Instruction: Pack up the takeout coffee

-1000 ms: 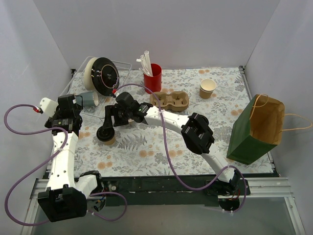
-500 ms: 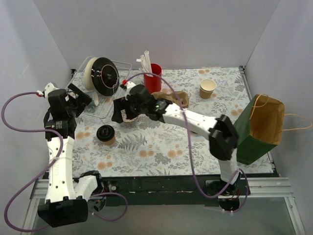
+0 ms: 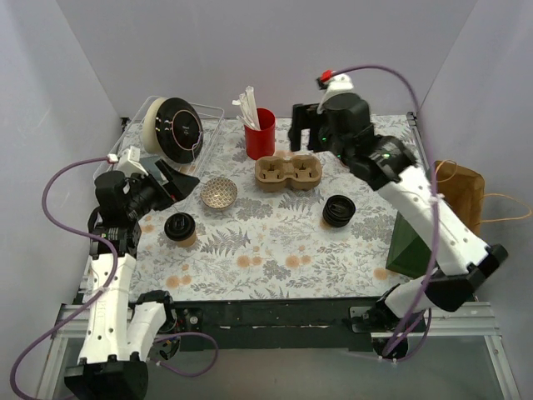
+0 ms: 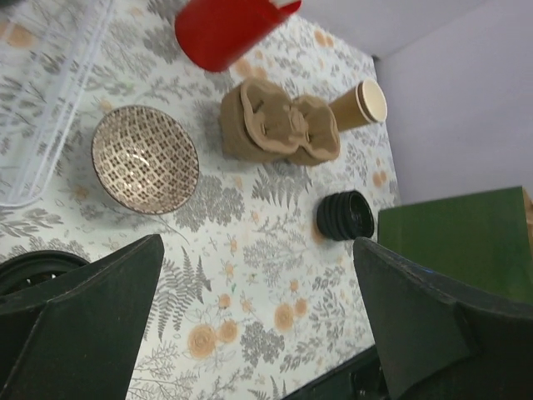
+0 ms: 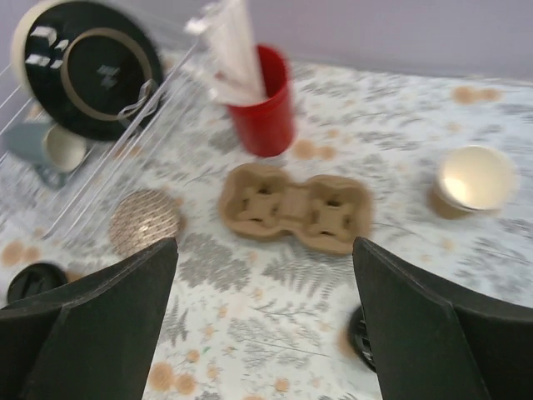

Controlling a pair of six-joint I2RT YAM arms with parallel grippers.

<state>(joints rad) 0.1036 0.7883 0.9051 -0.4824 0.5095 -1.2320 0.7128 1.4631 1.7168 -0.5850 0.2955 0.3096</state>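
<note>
The takeout coffee point(image 3: 179, 228), a small brown paper cup with its black lid on, stands upright at the left of the floral mat. Nothing holds it. Its lid peeks past my left finger in the left wrist view point(image 4: 37, 262) and shows at the bottom left of the right wrist view point(image 5: 33, 279). My left gripper point(image 3: 173, 182) hovers just behind and left of the cup, open and empty point(image 4: 258, 333). Raised over the back of the mat behind the cardboard carrier is my right gripper point(image 3: 306, 135), also open and empty point(image 5: 262, 333).
A brown two-cup carrier point(image 3: 288, 172) lies mid-back, beside a patterned bowl point(image 3: 218, 192). A red cup with straws point(image 3: 260, 132), a stack of black lids point(image 3: 339, 210) and a tan lidless cup point(image 5: 475, 177) stand around it. Green paper bag point(image 3: 433, 221) at right; dish rack with plate point(image 3: 171, 125) at back left.
My right arm left the patterned bowl and swung up and across to the back right. My left gripper moved toward the cup from the rack side. Both jaws opened wider.
</note>
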